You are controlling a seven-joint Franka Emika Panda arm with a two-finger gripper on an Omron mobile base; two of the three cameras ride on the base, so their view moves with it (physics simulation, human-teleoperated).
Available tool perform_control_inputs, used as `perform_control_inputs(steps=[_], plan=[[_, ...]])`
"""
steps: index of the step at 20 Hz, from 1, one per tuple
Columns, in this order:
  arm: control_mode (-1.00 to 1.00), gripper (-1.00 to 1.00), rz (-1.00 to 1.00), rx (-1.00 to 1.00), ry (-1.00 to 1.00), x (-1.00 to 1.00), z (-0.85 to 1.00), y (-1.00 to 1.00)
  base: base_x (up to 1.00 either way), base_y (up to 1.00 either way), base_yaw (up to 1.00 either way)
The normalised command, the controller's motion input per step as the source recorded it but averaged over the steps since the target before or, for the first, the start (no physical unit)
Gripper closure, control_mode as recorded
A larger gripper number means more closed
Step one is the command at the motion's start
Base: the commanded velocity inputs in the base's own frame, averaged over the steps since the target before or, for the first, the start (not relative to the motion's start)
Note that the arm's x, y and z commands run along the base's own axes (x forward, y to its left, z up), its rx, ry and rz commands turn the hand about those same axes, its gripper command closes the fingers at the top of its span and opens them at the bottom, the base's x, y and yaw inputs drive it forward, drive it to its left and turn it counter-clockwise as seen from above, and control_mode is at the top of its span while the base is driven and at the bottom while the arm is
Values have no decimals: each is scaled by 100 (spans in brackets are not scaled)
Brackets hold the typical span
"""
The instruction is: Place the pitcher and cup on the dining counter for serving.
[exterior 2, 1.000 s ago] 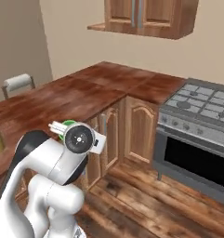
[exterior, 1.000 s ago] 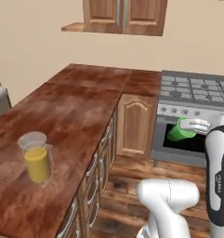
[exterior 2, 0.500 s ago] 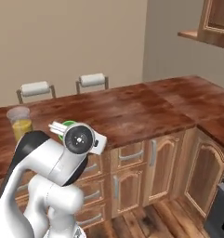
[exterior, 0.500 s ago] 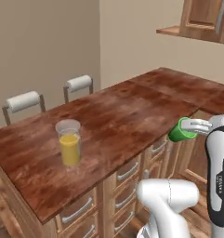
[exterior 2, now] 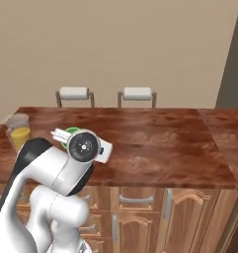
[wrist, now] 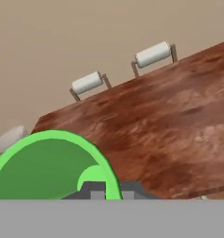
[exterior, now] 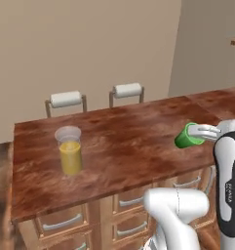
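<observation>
The tall clear pitcher (exterior: 69, 150) with orange liquid stands upright on the left part of the reddish-brown dining counter (exterior: 128, 141); its edge also shows as pitcher (exterior 2: 18, 131) at the counter's left. My gripper (exterior: 203, 131) is shut on the rim of the green cup (exterior: 188, 136), holding it tipped on its side in the air above the counter's right front. The cup (wrist: 48, 167) looms large in the hand view, its open mouth toward the camera, with the gripper (wrist: 112, 189) pinching its rim. A sliver of the cup (exterior 2: 71, 131) peeks out behind the wrist.
Two grey-cushioned stools (exterior: 66, 99) (exterior: 127, 90) stand at the far side against a beige wall. Light wood drawers (exterior: 60, 224) with silver handles line the near side. The counter top turns a corner at the right (exterior 2: 224, 128).
The base has turned, so the whole scene has swung: stove and cabinets left the picture, and the counter with stools now faces me. The cup stays held in the shut gripper.
</observation>
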Motion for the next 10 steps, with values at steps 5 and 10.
perform_control_inputs(steps=[5, 10], plan=[[100, 100, 0, 0, 0, 0, 0, 0, 55, -61, 37], [100, 100, 0, 0, 0, 0, 0, 0, 44, -2, 10]])
